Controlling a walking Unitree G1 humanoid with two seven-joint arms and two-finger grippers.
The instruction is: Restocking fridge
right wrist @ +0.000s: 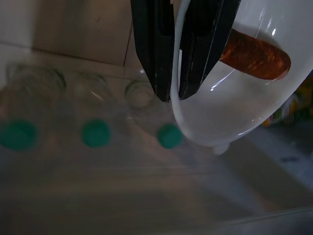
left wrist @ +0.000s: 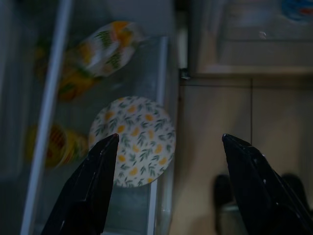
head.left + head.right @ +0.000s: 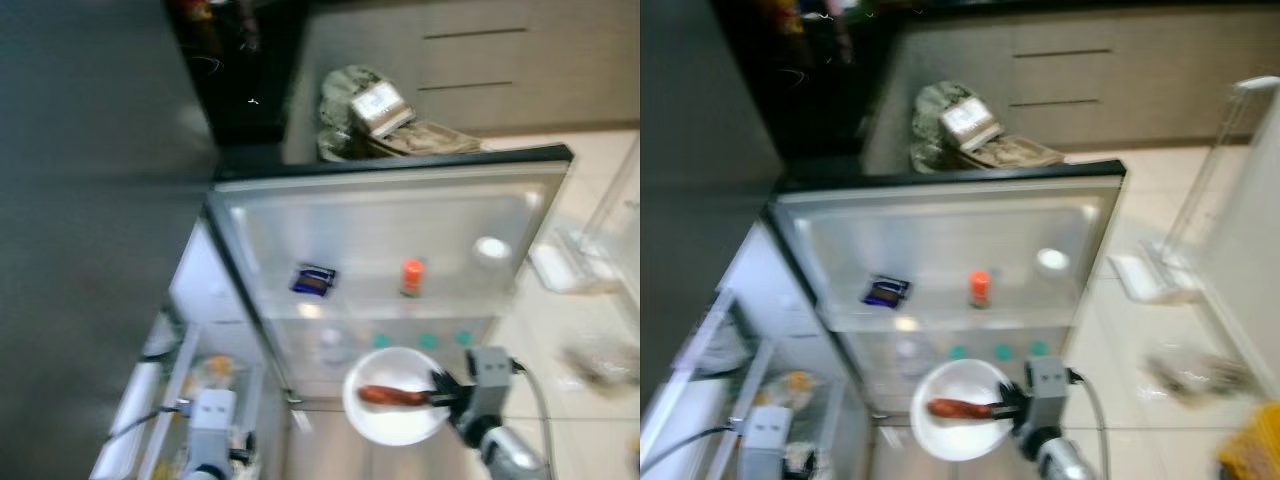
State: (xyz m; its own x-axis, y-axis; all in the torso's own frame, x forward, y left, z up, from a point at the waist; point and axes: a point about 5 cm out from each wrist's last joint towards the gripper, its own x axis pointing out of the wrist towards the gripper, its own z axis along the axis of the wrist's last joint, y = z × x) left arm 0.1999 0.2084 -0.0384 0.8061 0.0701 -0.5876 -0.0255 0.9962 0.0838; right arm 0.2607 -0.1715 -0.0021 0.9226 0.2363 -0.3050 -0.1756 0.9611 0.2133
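Observation:
My right gripper (image 3: 443,390) is shut on the rim of a white bowl (image 3: 392,422) that holds a brown sausage (image 3: 392,396). It hovers in front of the open fridge door (image 3: 380,225). In the right wrist view the black fingers (image 1: 155,54) pinch the bowl's rim (image 1: 177,88), with the sausage (image 1: 257,55) inside. My left gripper (image 2: 168,161) is open low at the fridge's interior, over a round floral lid (image 2: 133,141) on a shelf.
The door shelves hold a dark blue packet (image 3: 313,280), an orange-capped jar (image 3: 412,276) and three green-capped bottles (image 1: 95,133). A bag with a box (image 3: 378,108) sits beyond the door by the cabinets. Pale tiled floor (image 3: 560,330) lies to the right.

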